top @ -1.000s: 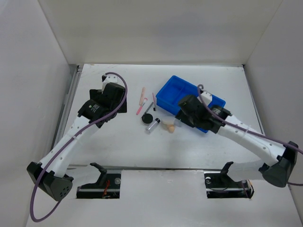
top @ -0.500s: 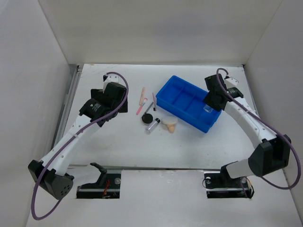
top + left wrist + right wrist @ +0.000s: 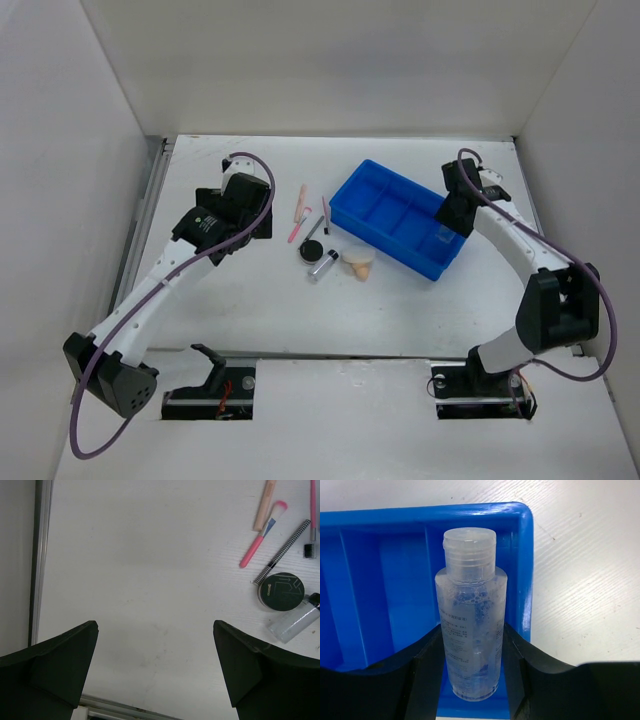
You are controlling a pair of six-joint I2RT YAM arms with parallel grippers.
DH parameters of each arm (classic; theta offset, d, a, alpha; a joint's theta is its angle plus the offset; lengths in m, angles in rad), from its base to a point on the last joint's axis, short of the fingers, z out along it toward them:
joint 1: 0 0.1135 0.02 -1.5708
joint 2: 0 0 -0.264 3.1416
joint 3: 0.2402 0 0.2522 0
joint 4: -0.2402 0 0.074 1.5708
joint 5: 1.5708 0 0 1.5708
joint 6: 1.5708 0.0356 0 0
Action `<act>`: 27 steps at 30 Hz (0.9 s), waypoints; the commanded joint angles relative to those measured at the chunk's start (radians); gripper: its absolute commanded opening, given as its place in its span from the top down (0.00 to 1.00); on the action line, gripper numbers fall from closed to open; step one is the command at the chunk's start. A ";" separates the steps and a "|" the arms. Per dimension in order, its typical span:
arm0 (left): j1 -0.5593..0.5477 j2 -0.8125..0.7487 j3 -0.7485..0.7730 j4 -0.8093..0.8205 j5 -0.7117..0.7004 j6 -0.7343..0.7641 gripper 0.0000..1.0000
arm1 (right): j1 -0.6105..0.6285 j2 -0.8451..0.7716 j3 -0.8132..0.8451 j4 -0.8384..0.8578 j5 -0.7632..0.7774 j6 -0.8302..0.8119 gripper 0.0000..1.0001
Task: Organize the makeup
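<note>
My right gripper point(image 3: 472, 670) is shut on the clear small bottle point(image 3: 470, 615), held roughly flat over the right end compartment of the blue tray point(image 3: 370, 580); the bottle point(image 3: 442, 236) also shows from above. My left gripper point(image 3: 155, 645) is open and empty above bare table, left of the makeup. On the table lie a pink slim stick point(image 3: 299, 215), a thin dark pencil point(image 3: 315, 226), a black round compact point(image 3: 312, 250), a silver-black cylinder point(image 3: 323, 263) and a beige teardrop sponge point(image 3: 358, 264). The left wrist view shows the compact point(image 3: 281, 590) and the pencil point(image 3: 281, 551).
The blue tray point(image 3: 372, 165) lies slanted at the back right; its other compartments look bare. A metal rail point(image 3: 42, 555) runs along the table's left edge. White walls enclose the table on three sides.
My right arm swung from near the sponge to the tray's right end, carrying the clear bottle, and has lowered it slightly. The left arm has barely moved.
</note>
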State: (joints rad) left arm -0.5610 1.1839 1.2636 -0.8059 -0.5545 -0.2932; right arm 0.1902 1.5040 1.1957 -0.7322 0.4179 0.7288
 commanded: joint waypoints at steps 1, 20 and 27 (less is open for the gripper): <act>0.001 0.003 0.030 -0.010 0.004 0.002 0.00 | 0.003 0.015 0.008 0.073 -0.019 -0.029 0.65; 0.001 0.013 0.039 -0.010 0.013 -0.007 0.00 | 0.020 -0.099 0.008 0.024 -0.019 -0.038 0.29; 0.001 0.013 0.039 -0.010 -0.007 -0.018 0.00 | 0.305 -0.194 0.116 -0.012 0.015 -0.005 0.35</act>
State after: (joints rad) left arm -0.5610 1.1976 1.2636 -0.8066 -0.5434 -0.2962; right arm 0.3866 1.3453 1.2381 -0.7265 0.4110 0.7013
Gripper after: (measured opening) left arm 0.997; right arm 0.658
